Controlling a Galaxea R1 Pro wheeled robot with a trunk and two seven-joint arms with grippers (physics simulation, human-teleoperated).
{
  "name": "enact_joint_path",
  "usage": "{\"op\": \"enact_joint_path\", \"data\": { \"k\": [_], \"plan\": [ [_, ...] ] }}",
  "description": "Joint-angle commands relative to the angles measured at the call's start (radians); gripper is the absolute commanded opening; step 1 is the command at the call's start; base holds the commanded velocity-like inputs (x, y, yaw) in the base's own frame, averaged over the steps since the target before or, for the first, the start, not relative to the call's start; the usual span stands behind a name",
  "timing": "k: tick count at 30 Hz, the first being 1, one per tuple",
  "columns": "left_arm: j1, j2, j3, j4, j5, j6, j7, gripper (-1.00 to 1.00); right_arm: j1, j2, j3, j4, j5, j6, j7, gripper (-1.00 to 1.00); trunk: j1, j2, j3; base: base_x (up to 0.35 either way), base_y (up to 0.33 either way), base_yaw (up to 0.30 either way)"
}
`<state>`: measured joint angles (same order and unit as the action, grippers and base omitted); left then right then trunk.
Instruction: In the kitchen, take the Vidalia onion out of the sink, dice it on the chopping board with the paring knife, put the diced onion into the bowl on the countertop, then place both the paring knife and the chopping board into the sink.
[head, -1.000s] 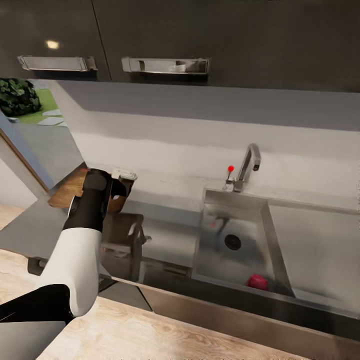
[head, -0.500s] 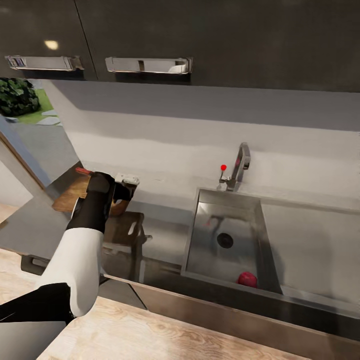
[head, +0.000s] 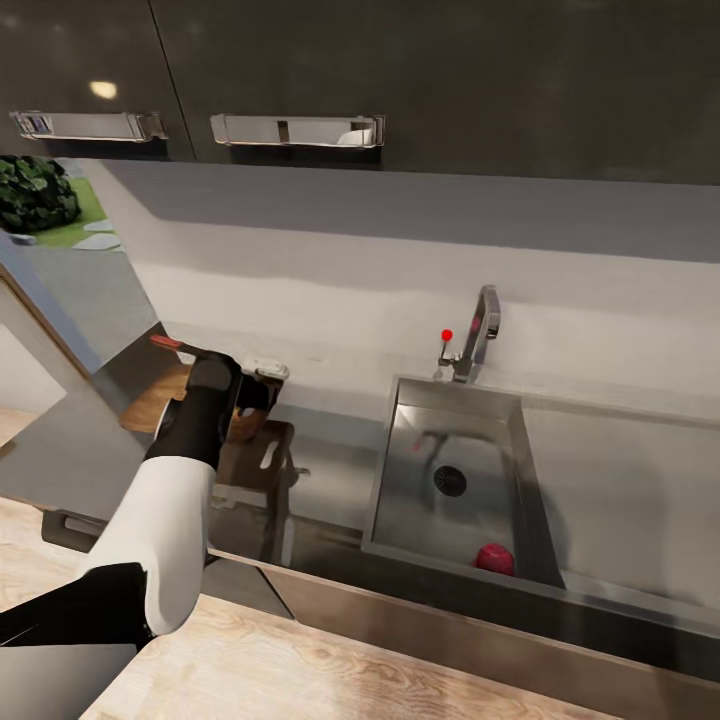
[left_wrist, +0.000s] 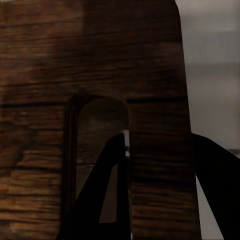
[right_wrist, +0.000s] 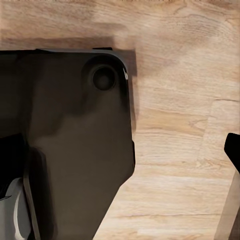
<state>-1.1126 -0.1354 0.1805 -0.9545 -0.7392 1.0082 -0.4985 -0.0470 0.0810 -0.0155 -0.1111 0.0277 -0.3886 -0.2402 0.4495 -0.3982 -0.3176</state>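
Note:
The brown chopping board (head: 150, 403) lies at the left end of the grey countertop (head: 330, 470). My left gripper (head: 255, 388) is at the board's near end. In the left wrist view one finger (left_wrist: 107, 190) sits in the slot handle hole and the other (left_wrist: 217, 182) outside the board's (left_wrist: 100, 60) edge, shut on the strip between. The paring knife's red handle (head: 166, 343) shows just behind my left wrist. The pinkish-red Vidalia onion (head: 492, 558) rests in the front of the steel sink (head: 395, 470). The bowl is out of view. A dark fingertip (right_wrist: 233, 150) of my right gripper hangs over the wood floor.
The grey tap (head: 483, 325) with its red knob (head: 447, 335) stands behind the sink. Dark wall cabinets with metal handles (head: 295, 130) hang above. A drawer handle (head: 70, 525) sits under the counter's front edge. The robot's dark base (right_wrist: 70, 150) lies below my right arm.
The camera shifted a second ago, sliding the scene left. Since then my left arm has moved a little right, and the board's near end has moved with it.

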Motion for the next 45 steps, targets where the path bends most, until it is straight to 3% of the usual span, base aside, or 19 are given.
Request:
{"op": "enact_joint_path", "data": {
  "k": [1,20,31,45],
  "plan": [
    [-0.001,-0.002,0.004,0.000,-0.011,0.001,-0.011,-1.00,-0.001,0.000,-0.001,0.001,0.003,-0.003,-0.004,1.00,0.001,-0.002,-0.002,0.000,0.000,0.000],
    [-0.001,-0.004,0.004,0.014,-0.010,0.000,-0.012,-1.00,-0.001,0.001,-0.001,0.001,0.002,-0.003,-0.004,1.00,0.001,-0.002,-0.002,0.000,-0.003,0.000],
    [-0.001,-0.004,0.004,0.016,-0.009,0.000,-0.012,-1.00,-0.001,0.002,-0.004,0.001,0.000,-0.003,-0.004,1.00,0.001,-0.002,-0.002,0.000,-0.171,-0.002],
    [-0.001,-0.004,0.004,0.016,-0.009,0.000,-0.011,-1.00,-0.001,0.002,-0.006,0.001,-0.002,-0.003,-0.005,1.00,0.001,-0.002,0.006,0.000,-0.014,-0.093]
  ]
}}
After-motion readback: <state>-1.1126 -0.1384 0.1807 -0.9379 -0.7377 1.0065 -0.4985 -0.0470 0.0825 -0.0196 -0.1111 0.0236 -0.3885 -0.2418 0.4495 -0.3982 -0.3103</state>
